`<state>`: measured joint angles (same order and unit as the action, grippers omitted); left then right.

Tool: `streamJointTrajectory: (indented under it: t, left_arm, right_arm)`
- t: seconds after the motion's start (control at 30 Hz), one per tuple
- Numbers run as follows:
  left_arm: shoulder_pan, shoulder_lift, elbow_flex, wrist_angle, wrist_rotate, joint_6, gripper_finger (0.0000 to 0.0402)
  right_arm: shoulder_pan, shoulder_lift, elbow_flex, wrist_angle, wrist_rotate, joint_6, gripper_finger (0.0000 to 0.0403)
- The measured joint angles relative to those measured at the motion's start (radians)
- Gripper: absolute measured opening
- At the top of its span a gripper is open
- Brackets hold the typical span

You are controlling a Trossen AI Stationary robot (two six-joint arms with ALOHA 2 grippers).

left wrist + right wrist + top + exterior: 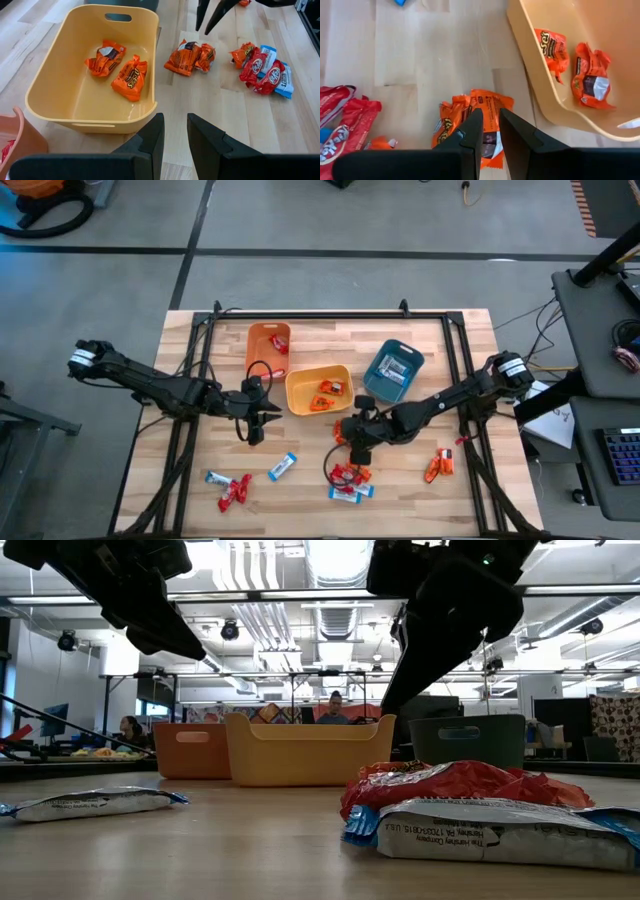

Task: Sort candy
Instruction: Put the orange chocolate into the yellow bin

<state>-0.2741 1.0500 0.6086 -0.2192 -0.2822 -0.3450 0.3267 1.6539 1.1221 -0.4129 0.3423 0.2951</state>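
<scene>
Wrapped candy lies scattered on the wooden table. A pair of orange packets (454, 120) (189, 57) lies beside the yellow bin (300, 392), which holds two more orange packets (120, 67). My right gripper (491, 114) (202, 31) hovers just above the pair on the table, pointing down, fingers almost together and holding nothing. My left gripper (175, 120) (258, 426) waits left of the yellow bin, fingers close together and empty. A heap of red wrappers and blue-and-white bars (350, 478) (265, 70) lies toward the near edge.
An orange bin (268, 345) with red candy and a teal bin (393, 370) with two blue-and-white bars stand beside the yellow one. Loose sweets lie near left (232, 490), a bar (283, 467) near the middle and orange packets (438, 465) near right. People sit in the room behind.
</scene>
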Motion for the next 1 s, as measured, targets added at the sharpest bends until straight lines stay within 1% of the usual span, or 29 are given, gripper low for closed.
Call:
streamJointTrajectory:
  t: [0.2, 0.3, 0.37, 0.4, 0.5, 0.53, 0.57, 0.73, 0.9, 0.93, 1.0]
  left_arm:
    - [0.000, 0.000, 0.000, 0.000, 0.000, 0.000, 0.0068]
    - [0.000, 0.000, 0.000, 0.001, 0.000, 0.000, 0.0068]
    - [0.000, 0.000, 0.000, 0.001, 0.000, 0.000, 0.0068]
    - [0.000, 0.000, 0.000, 0.001, 0.000, 0.000, 0.0068]
    - [0.000, 0.000, 0.000, 0.001, 0.000, 0.000, 0.0068]
    - [0.000, 0.000, 0.000, 0.001, 0.000, 0.000, 0.0068]
    - [0.000, 0.000, 0.000, 0.001, -0.001, 0.000, 0.0068]
    - [0.000, 0.000, 0.000, 0.001, 0.000, 0.000, 0.0068]
    - [0.000, 0.000, 0.000, 0.001, -0.001, 0.000, 0.0068]
    - [0.000, 0.000, 0.000, 0.001, -0.001, 0.000, 0.0068]
    - [0.000, 0.000, 0.000, 0.001, -0.001, 0.000, 0.0068]
  right_arm:
    - [0.000, 0.000, 0.000, 0.003, -0.036, 0.020, 0.0058]
    - [0.000, 0.000, 0.000, 0.003, -0.032, 0.046, 0.0058]
    - [0.000, 0.000, 0.000, 0.003, -0.002, 0.045, 0.0058]
    - [0.000, 0.000, 0.000, 0.002, -0.004, 0.045, 0.0058]
    - [0.000, 0.000, 0.000, 0.001, -0.058, 0.017, 0.0058]
    - [0.000, 0.000, 0.000, 0.003, -0.061, -0.007, 0.0058]
    - [0.001, 0.000, 0.000, 0.004, -0.050, -0.020, 0.0058]
    - [0.000, 0.000, 0.000, 0.004, -0.035, 0.103, 0.0059]
    - [0.001, 0.000, 0.000, 0.005, 0.002, 0.082, 0.0059]
    - [0.000, 0.000, 0.000, 0.005, -0.009, 0.063, 0.0059]
    - [-0.001, 0.000, 0.000, 0.004, -0.085, -0.007, 0.0057]
